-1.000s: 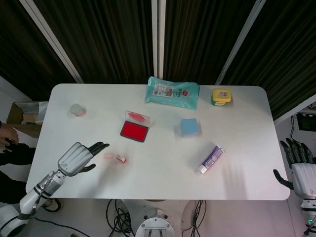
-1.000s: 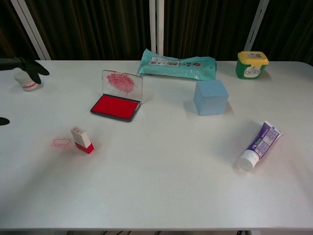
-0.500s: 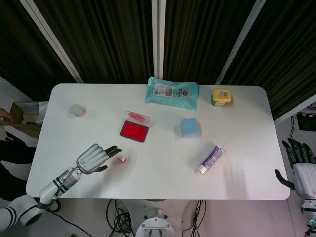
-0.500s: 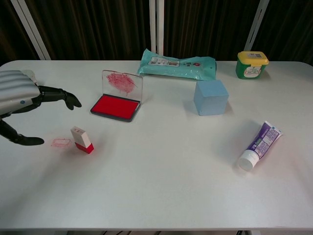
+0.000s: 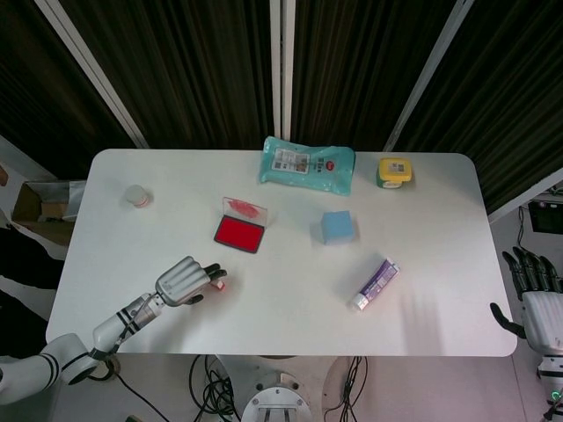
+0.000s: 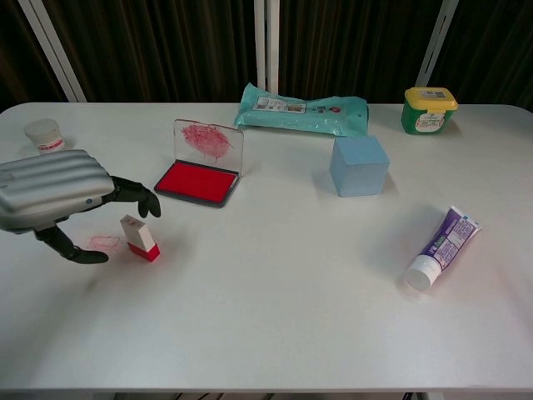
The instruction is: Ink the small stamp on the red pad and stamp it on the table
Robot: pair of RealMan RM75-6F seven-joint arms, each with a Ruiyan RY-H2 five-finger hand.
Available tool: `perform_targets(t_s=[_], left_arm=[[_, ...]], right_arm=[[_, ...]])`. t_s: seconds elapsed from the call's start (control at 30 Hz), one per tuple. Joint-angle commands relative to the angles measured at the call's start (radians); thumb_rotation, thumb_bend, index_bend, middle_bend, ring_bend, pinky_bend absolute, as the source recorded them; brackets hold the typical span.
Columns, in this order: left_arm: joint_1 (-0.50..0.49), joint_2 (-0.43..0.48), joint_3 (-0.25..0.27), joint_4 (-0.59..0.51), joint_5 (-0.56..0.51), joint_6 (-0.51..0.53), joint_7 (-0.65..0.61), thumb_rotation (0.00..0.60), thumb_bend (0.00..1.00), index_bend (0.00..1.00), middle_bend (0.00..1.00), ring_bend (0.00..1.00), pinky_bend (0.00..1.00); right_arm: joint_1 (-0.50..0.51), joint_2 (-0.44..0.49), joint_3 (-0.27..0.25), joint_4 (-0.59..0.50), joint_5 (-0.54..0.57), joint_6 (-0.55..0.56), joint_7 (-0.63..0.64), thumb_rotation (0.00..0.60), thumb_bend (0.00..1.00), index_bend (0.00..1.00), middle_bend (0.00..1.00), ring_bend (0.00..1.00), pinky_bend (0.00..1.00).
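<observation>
Now the left hand [image 6: 54,200] is at the lower left of the white bench [image 6: 283,308], with its fingers apart and reaching toward the small stamp [image 6: 140,238]. It grasps nothing; in the chest view the dark fingertips [image 6: 148,204] are just above and beside the stamp, and I cannot tell for sure if one of them touches it. The stamp stands upright, white on top and red at the bottom, in the left part of the frame. Just beside it, to the left, a pink rectangular ink mark is printed on the bench, under the hand.

The red pad [image 6: 197,182] is near, up and to the right of the stamp, with its clear lid [image 6: 208,142] standing open and marked with red ink. In the head view the right hand [image 5: 535,294] is at the lower right edge of the frame, off the bench, fingers spread and holding nothing.

Farther back lies a teal wipes pack [image 6: 301,110], and in the upper right stands a yellow-lidded green jar [image 6: 430,110]. A blue cube [image 6: 359,165] is right of center, a purple tube [image 6: 442,247] lies at the right, and a small white jar [image 6: 44,134] stands at the far left.
</observation>
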Motion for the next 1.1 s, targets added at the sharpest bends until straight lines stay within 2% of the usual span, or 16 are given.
perform_targets(t_s=[0.03,0.33,1.1], left_arm=[[-0.013,-0.021,0.005,0.029,-0.013,-0.012,-0.012,0.6,0.2,0.32,0.39,0.92,1.0],[-0.028,-0.065,0.021,0.09,-0.02,0.01,-0.042,0.6,0.23,0.41,0.43,0.93,1.0],[-0.048,-0.109,0.047,0.157,-0.049,0.037,-0.075,0.6,0.32,0.51,0.53,0.95,1.0]], right_arm=[[0.0,0.001,0.001,-0.003,0.0,0.0,-0.001,0.6,0.2,0.0,0.0,0.0,0.0],[0.0,0.0,0.002,0.002,0.008,-0.006,0.0,0.6,0.2,0.0,0.0,0.0,0.0],[0.0,-0.001,0.003,0.008,0.015,-0.017,0.003,0.6,0.2,0.0,0.0,0.0,0.0]])
